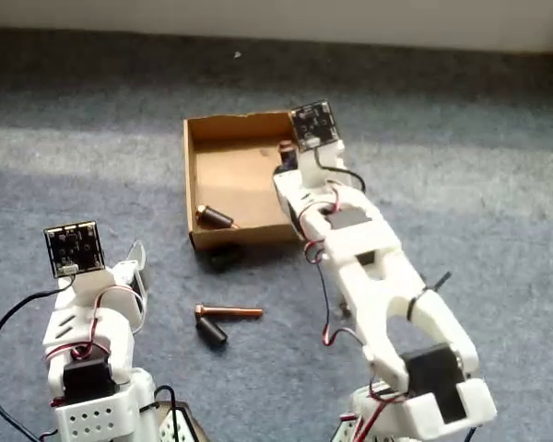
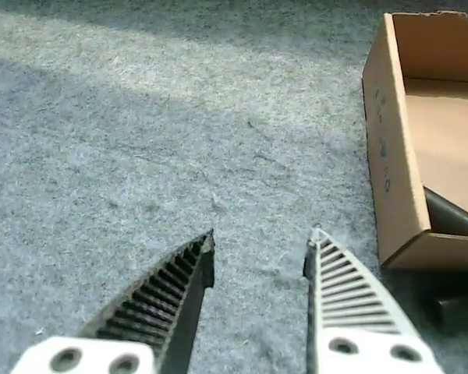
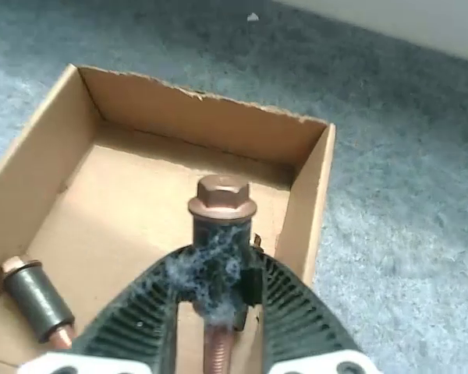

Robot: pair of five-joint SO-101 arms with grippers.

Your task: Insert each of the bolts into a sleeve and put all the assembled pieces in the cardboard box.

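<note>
One assembled piece lies in the cardboard box. My right tool clenches a second piece above it. A bolt and sleeve lie unjoined on the bench; my left tool is released.

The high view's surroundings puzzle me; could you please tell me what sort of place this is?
Likely an indoor robot test area: grey carpet covers the work surface, a pale wall edge runs behind, and a cardboard box serves as the bin.

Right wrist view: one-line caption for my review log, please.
Right gripper holds an assembled bolt-in-sleeve over the cardboard box, where another assembled piece already lies.
</note>
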